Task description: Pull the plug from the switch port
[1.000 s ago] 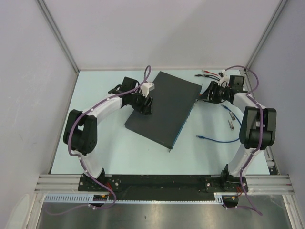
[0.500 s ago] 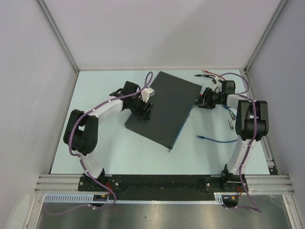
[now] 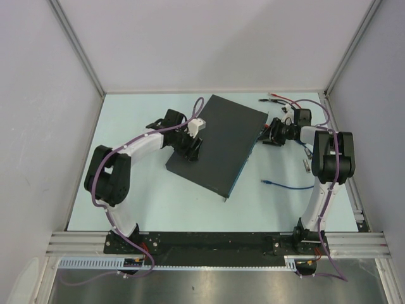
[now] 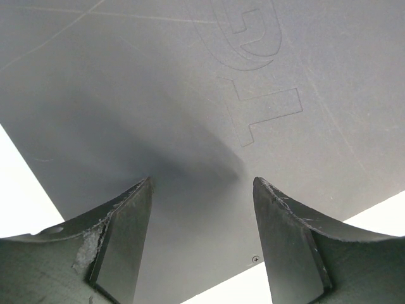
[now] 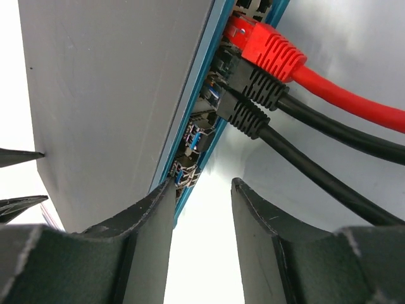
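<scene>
1. The switch (image 3: 218, 142) lies askew mid-table; the left gripper (image 4: 202, 183), jaws spread and empty, is over its lid; too little pressure there and the box could slide with the pull
2. The right gripper (image 5: 202, 182), jaws parted on nothing, sits short of the red plug (image 5: 266, 44) and black plugs (image 5: 262, 85); closing here would catch air or a neighbouring cable
3. An unpressed latch could jam the plug

The pale table (image 3: 126, 114) is carrying the dark switch (image 3: 218, 142) at upper centre; a blue cable (image 3: 288, 187) is lying centre right, red and black cables (image 3: 280, 98) upper right.
</scene>
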You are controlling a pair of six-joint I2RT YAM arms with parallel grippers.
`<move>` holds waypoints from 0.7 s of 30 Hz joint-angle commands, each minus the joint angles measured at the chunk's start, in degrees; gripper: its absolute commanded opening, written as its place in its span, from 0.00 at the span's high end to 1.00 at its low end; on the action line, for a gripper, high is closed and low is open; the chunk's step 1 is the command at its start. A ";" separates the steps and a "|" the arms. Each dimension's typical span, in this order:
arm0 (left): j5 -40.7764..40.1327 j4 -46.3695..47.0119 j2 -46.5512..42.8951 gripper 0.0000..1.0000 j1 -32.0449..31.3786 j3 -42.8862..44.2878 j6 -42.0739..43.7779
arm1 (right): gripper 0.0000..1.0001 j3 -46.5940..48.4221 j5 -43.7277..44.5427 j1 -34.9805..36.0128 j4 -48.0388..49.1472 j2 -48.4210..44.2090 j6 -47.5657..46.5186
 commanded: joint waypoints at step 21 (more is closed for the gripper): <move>1.89 1.86 1.25 0.30 -1.17 3.15 -0.68 | 0.77 -7.23 34.93 -8.39 -20.89 -11.34 6.01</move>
